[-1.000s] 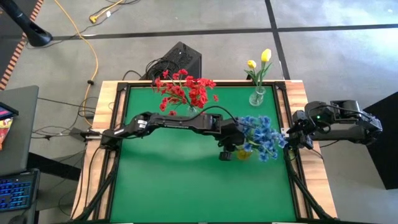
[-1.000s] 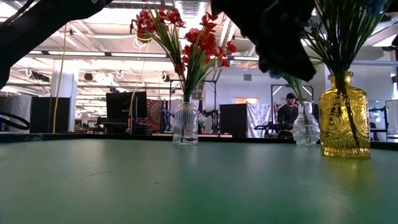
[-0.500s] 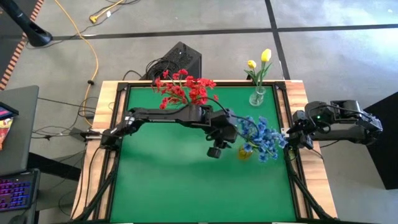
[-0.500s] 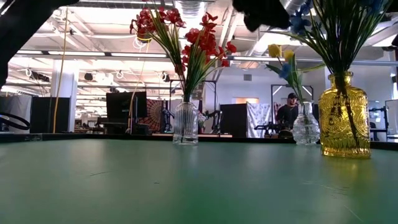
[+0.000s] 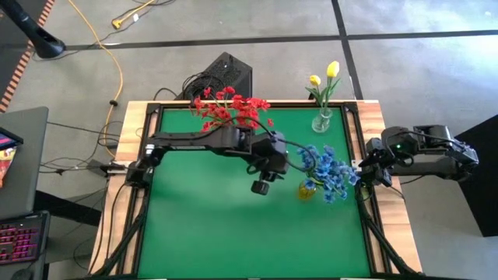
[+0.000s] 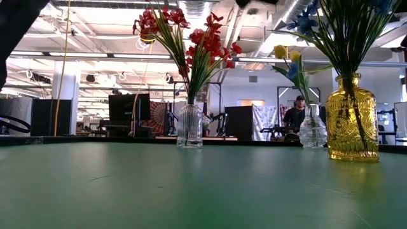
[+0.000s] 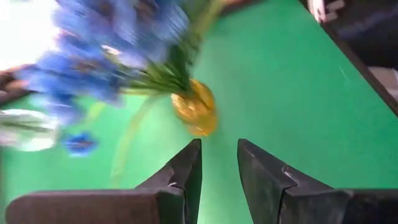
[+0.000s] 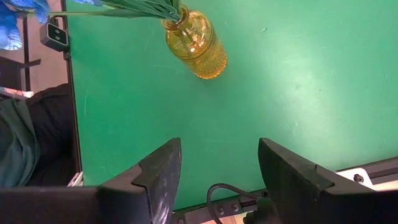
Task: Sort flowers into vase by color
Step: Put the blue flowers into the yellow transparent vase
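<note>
Red blooms stand in a clear ribbed vase by the far edge. Blue blooms fill a yellow glass vase, which rests on its base on the green mat. Yellow buds sit in a small clear vase at the far right corner. My left gripper hovers open just left of the yellow vase and holds nothing. My right gripper waits open at the table's right edge.
The near half of the green mat is free room. A black box and cables lie on the floor beyond the far edge. A person sits far off in the room behind the table.
My left gripper has drawn back from the blue flowers toward the table's left and risen, leaving the low view. The blue blooms stay in the yellow vase.
</note>
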`<state>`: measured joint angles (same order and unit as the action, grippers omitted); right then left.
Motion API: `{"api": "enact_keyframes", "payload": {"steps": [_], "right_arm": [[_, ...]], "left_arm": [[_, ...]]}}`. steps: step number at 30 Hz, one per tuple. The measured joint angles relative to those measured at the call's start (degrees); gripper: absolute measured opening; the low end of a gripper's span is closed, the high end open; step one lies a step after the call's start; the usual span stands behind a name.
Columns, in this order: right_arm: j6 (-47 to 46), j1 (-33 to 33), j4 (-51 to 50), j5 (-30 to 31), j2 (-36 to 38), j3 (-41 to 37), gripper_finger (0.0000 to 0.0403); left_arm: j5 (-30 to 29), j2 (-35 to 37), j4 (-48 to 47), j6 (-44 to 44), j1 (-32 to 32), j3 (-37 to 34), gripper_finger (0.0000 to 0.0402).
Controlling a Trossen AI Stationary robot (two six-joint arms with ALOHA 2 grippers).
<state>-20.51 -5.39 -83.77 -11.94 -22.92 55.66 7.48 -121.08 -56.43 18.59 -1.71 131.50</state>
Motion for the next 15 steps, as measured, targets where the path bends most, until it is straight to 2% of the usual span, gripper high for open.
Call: {"api": "enact_keyframes", "payload": {"steps": [5,15], "right_arm": [[0.0,0.0,0.0,0.0,0.0,0.0,0.0239],[0.0,0.0,0.0,0.0,0.0,0.0,0.0239]], "left_arm": [[-3.1,3.7,4.5,-1.1,-1.6,0.0,0.0091],[-9.9,3.9,16.1,1.4,-6.8,0.0,0.0091]]}}
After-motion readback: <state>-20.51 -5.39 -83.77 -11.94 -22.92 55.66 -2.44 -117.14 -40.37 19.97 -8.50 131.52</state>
